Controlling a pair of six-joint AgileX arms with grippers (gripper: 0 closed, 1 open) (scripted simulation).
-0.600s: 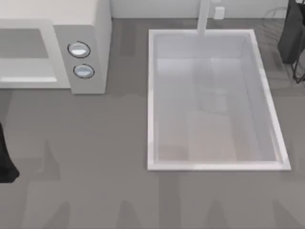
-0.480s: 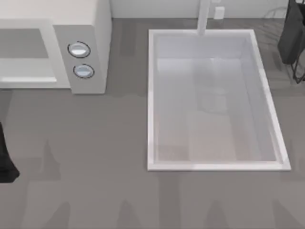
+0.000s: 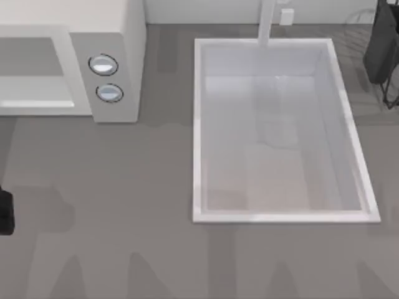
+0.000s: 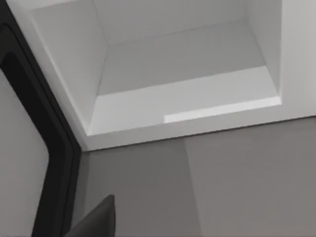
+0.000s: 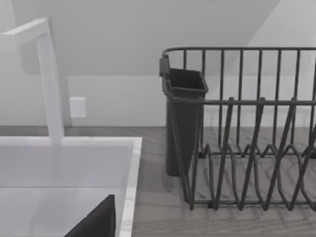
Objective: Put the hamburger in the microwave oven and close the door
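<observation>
The microwave oven (image 3: 115, 37) stands at the table's back left, white, with two round knobs (image 3: 103, 65) on its front panel. In the left wrist view its cavity (image 4: 177, 74) is open, and the white floor that shows is bare. The door (image 4: 22, 168), a grey panel in a dark frame, stands swung open beside the cavity. The hamburger is out of view. My left arm (image 3: 5, 212) is a dark shape at the table's left edge, in front of the microwave oven. My right arm (image 3: 381, 43) hangs at the front right, away from the oven.
A white rectangular sink basin (image 3: 198, 131) fills the middle and right of the table, with a faucet (image 3: 267, 22) behind it. A dark wire dish rack (image 5: 247, 128) with a cutlery cup (image 5: 183, 118) stands at the far right. Grey tabletop lies between oven and sink.
My left arm has drawn back toward the left edge, so less of it shows in the top view. The right arm has not moved.
</observation>
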